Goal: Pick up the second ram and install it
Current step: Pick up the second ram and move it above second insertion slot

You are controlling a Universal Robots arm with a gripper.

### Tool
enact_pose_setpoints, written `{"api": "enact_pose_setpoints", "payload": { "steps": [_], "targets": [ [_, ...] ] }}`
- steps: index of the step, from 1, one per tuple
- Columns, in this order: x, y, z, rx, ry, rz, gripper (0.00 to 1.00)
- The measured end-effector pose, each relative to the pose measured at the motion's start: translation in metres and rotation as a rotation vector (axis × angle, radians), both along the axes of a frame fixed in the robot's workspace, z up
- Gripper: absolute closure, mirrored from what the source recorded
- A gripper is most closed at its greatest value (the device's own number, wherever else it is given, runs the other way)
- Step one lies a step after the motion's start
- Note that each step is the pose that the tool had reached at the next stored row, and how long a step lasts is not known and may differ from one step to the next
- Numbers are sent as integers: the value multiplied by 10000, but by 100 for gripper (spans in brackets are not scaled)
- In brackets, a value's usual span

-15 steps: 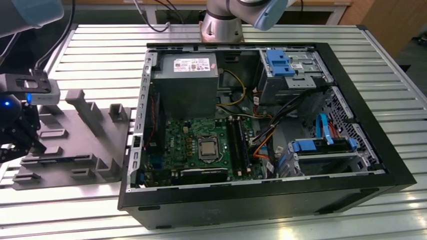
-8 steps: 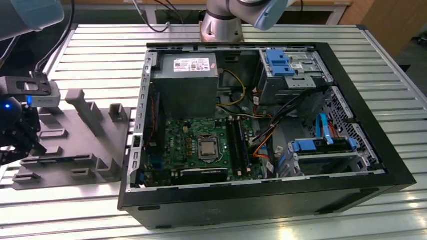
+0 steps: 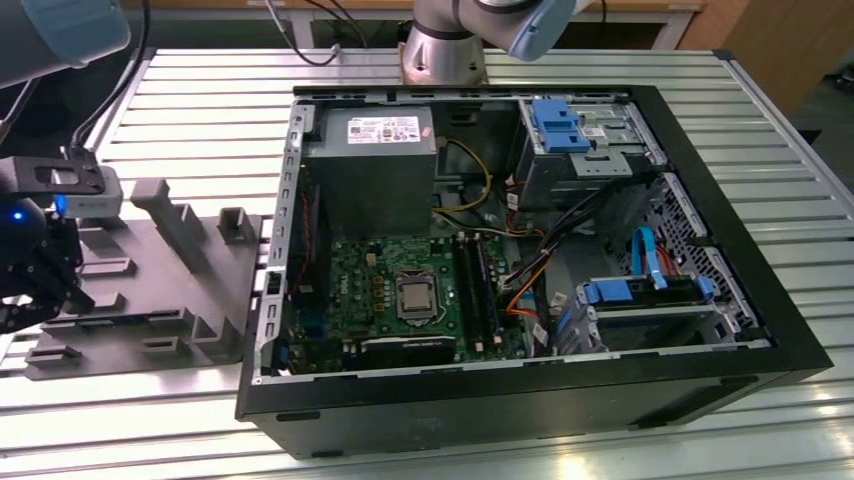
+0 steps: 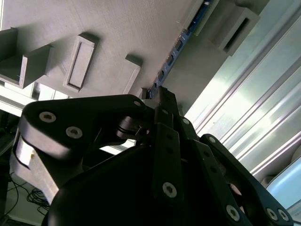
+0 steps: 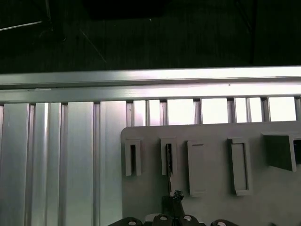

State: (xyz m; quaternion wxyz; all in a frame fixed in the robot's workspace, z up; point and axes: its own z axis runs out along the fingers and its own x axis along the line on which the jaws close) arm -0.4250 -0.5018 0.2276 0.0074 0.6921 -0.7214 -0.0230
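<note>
Standing in grey tray [image 4: 117,28], second ram [image 4: 178,46] meets the tool [image 4: 159,94].

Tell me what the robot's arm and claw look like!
The arm is made of round silver-grey tubes with pale blue caps on the joints. Its gripper is black, built from jointed bars with shiny silver screws. A small grey box with a blue light sits by it.

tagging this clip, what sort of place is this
Probably a robotics lab or test bench: an open computer case lies on a slatted aluminium table beside a grey moulded tray, the arm's gripper over that tray.
</note>
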Motion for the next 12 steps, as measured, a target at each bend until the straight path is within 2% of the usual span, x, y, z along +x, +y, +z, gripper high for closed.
{"api": "enact_pose_setpoints", "payload": {
  "steps": [12],
  "targets": [
    [39,0,-44,-29,0,68,89]
  ]
}}
